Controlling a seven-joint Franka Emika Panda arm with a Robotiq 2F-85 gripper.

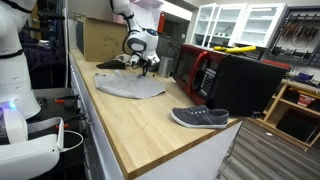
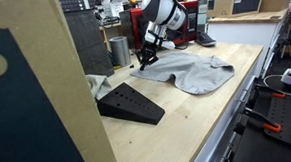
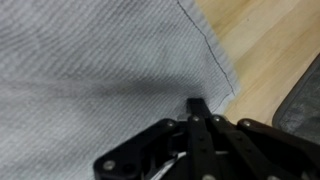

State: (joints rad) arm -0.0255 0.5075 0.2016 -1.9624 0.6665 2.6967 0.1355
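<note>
The cloth [image 1: 130, 85] lies flat on the middle of the table [image 1: 130, 140]. The gripper [image 1: 148, 66] is on its back edge. The shoe [image 1: 200, 118] lies apart, near a table corner.

Exterior views share the tabletop [image 1: 130, 120] from opposite ends; wrist view hangs close above, claw [image 3: 195, 106] at 6 o'clock

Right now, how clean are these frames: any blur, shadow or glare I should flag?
Wrist view: the hand is soft, close to the lens, and casts a shadow on the grey cloth, whose weave is sharp. In an exterior view, a blurred dark panel fills the near side.
</note>
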